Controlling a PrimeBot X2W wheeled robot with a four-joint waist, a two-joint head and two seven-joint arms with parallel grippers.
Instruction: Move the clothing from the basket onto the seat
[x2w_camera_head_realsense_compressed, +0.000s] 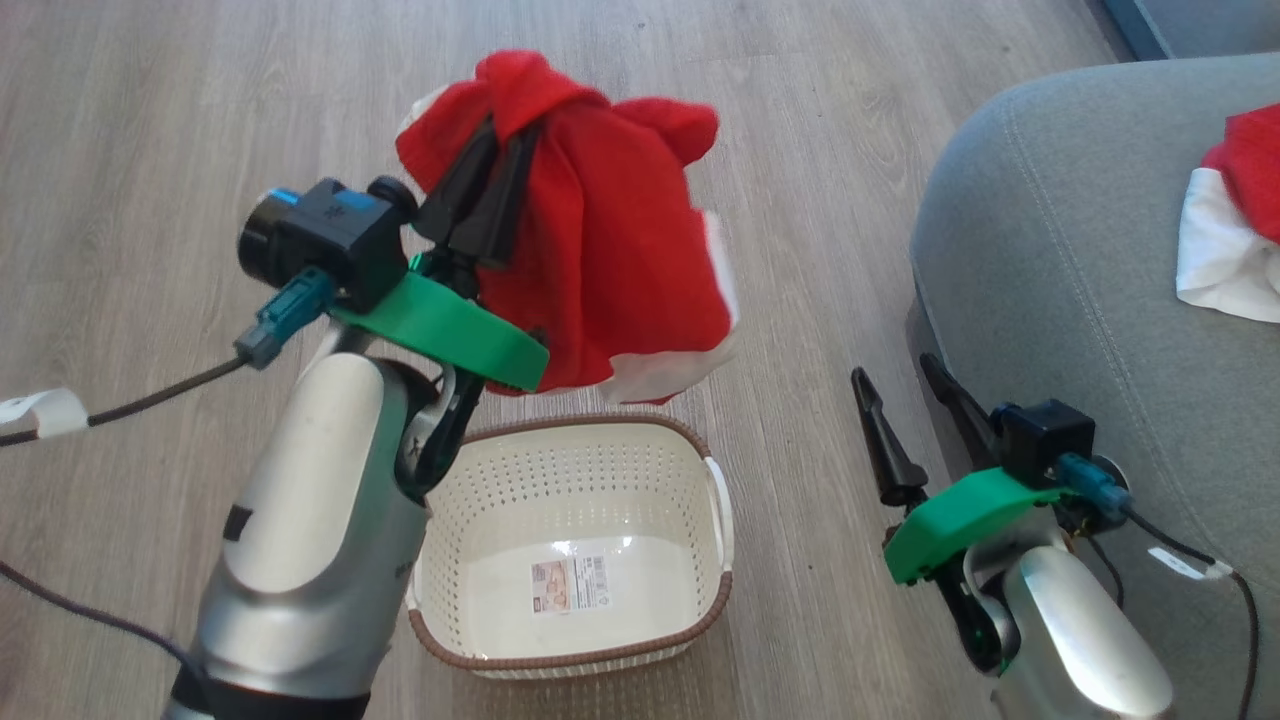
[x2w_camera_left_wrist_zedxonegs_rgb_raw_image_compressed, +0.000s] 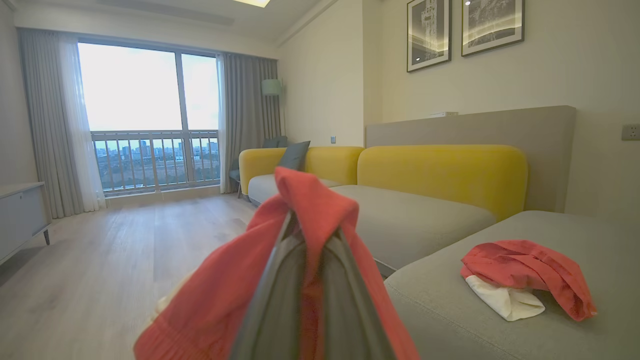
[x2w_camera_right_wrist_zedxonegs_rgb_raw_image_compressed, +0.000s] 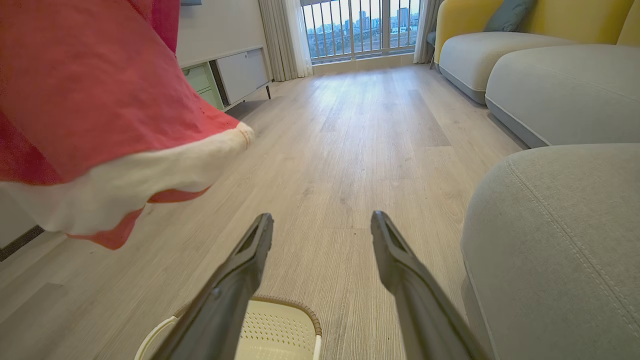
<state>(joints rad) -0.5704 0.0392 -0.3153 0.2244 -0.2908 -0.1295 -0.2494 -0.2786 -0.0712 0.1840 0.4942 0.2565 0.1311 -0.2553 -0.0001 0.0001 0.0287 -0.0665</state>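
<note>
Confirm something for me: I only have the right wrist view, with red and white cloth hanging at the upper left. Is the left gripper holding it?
Observer: Yes. In the head view, the left gripper is shut on a red garment, which hangs above the basket.
Operator: I see just a corner of that basket. Is there any clothing inside?
Observer: No. Only a paper label lies on its floor.
Operator: Is anything on the seat yet?
Observer: Yes. The left wrist view shows a second garment, red with white, lying on the grey seat.
</note>
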